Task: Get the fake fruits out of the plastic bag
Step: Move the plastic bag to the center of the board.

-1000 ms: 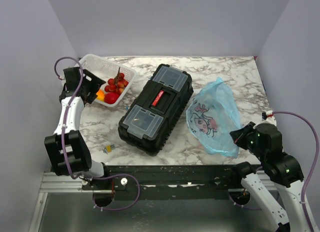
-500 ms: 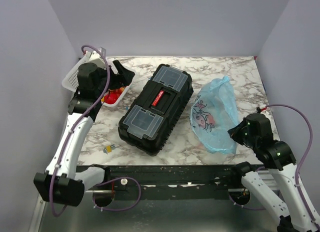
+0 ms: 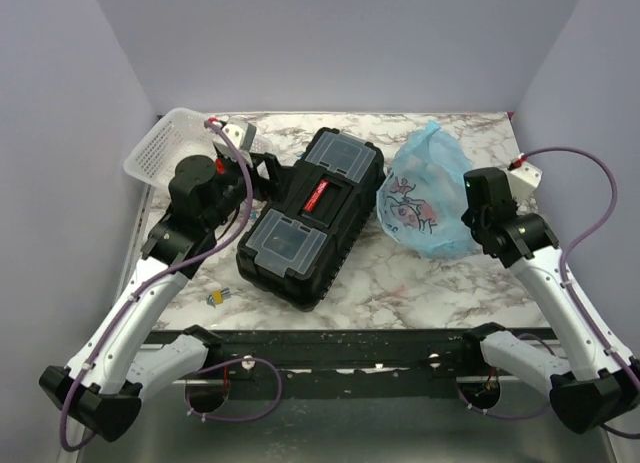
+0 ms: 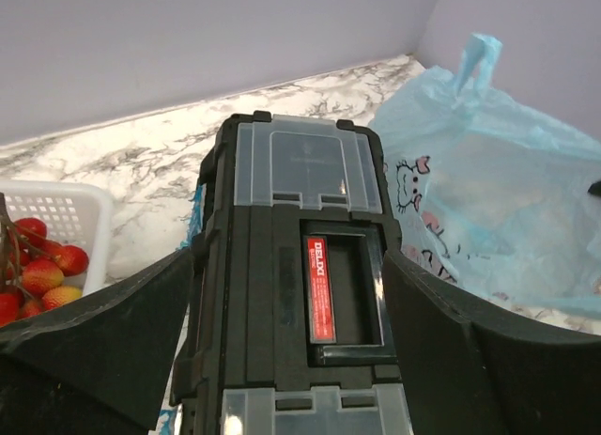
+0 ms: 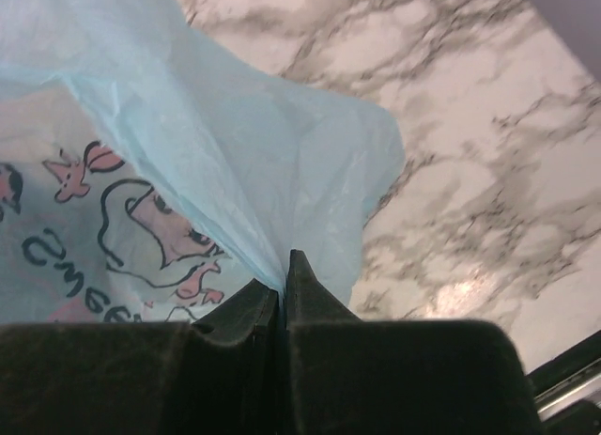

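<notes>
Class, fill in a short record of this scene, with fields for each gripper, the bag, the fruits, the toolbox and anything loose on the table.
left gripper: open, jaws wide, over the black toolbox, holding nothing
right gripper: shut on a fold of the plastic bag
plastic bag: light blue, cartoon print, right of the toolbox
bag contents: cannot tell
fake fruits: red lychee-like fruits lie in the white basket, left of the toolbox
loose item: small yellow-blue piece on the table, near its front edge

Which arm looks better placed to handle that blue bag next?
Probably the right: the right pincer pinches the plastic bag, while the left pincer hangs open over the black toolbox.
</notes>
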Controlling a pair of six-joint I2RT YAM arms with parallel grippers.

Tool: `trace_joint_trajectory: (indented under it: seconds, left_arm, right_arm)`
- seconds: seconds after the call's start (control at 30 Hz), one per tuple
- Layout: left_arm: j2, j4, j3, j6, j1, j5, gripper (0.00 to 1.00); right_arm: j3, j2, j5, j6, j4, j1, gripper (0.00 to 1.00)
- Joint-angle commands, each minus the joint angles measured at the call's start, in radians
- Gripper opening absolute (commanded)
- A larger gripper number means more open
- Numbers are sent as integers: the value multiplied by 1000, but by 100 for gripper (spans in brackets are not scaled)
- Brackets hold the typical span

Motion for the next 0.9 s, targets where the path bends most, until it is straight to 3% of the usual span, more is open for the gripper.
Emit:
trace_joint_trajectory:
  seconds: [0.0, 0.1, 0.2, 0.4, 0.63, 0.7, 0.73, 0.8, 0.87]
  left_arm:
    - [-113, 94, -69, 130, -87, -136, 80]
    - [-166, 146, -115, 188, -138, -210, 80]
    - [-198, 180, -140, 206, -158, -246, 80]
    - [-235, 185, -130, 188, -158, -270, 80]
    - [-329, 159, -39, 125, -158, -210, 82]
    - [-365, 160, -14, 119, -158, -201, 83]
    - [-388, 161, -4, 116, -158, -205, 85]
    - [-435, 171, 3, 113, -158, -222, 90]
    - [-488, 189, -2, 116, -157, -249, 96]
  right_arm:
    - [58, 61, 243, -128, 61, -2, 9]
    - [85, 89, 330, -149, 10, -8, 12]
    - [109, 62, 365, -155, -35, -10, 29]
    - [156, -67, 148, -290, 4, -9, 57]
    - [328, -185, -76, -400, -68, -9, 82]
    - [376, -233, -122, -432, -62, -9, 83]
    - [396, -260, -139, -445, -55, -8, 84]
    - [436, -310, -152, -464, -30, -9, 96]
    - [487, -347, -141, -477, -9, -9, 97]
